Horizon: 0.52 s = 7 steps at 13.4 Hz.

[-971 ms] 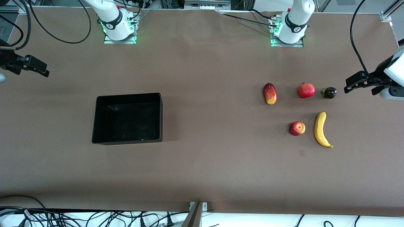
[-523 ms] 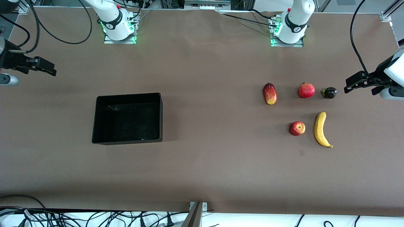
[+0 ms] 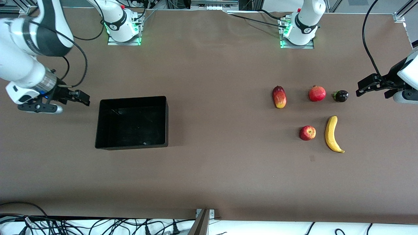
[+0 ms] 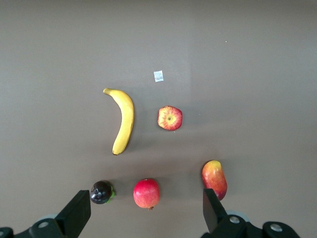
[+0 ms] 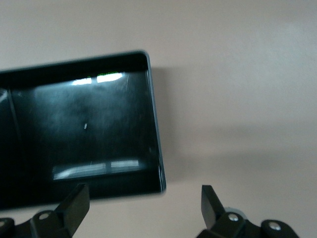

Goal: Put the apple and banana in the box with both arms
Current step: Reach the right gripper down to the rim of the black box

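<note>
Toward the right arm's end, the box (image 3: 132, 122) holds no fruit.

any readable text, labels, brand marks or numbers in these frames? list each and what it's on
None readable.
Black bands on the two arm bases: each carries a small white mark, too small to read.
Small pale tag on the table near the apple: no legible print.
Apple, banana, box: no labels or stickers show.
Left claw and right claw: no markings visible.
</note>
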Each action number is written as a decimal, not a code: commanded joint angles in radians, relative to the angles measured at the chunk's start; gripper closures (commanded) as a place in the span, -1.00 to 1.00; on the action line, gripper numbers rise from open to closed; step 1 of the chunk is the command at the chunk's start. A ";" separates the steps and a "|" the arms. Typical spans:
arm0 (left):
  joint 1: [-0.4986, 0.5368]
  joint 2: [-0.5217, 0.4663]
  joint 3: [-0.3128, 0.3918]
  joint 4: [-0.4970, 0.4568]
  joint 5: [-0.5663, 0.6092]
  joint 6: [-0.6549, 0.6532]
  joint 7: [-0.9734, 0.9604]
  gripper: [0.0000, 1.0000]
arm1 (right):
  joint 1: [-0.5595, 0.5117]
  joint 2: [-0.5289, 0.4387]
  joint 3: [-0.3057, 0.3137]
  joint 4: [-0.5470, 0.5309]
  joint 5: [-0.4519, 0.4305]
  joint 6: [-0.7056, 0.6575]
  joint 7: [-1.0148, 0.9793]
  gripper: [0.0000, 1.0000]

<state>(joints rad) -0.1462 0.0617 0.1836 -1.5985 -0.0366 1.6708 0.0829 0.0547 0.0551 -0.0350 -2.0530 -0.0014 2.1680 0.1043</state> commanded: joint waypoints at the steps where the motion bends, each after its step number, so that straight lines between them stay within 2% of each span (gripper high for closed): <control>1: -0.015 0.003 0.014 0.011 -0.005 -0.013 -0.011 -1.00 | 0.000 0.000 0.001 -0.206 0.014 0.304 0.038 -1.00; 2: -0.015 0.003 0.014 0.009 -0.005 -0.013 -0.011 -1.00 | 0.000 0.018 0.001 -0.240 0.014 0.385 0.038 -1.00; 7: -0.015 0.003 0.014 0.011 -0.005 -0.013 -0.011 -1.00 | 0.000 0.147 0.000 -0.246 0.014 0.515 0.037 -1.00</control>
<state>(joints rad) -0.1462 0.0621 0.1836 -1.5986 -0.0366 1.6707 0.0829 0.0547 0.1569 -0.0351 -2.2972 -0.0012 2.6210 0.1297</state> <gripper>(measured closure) 0.000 0.000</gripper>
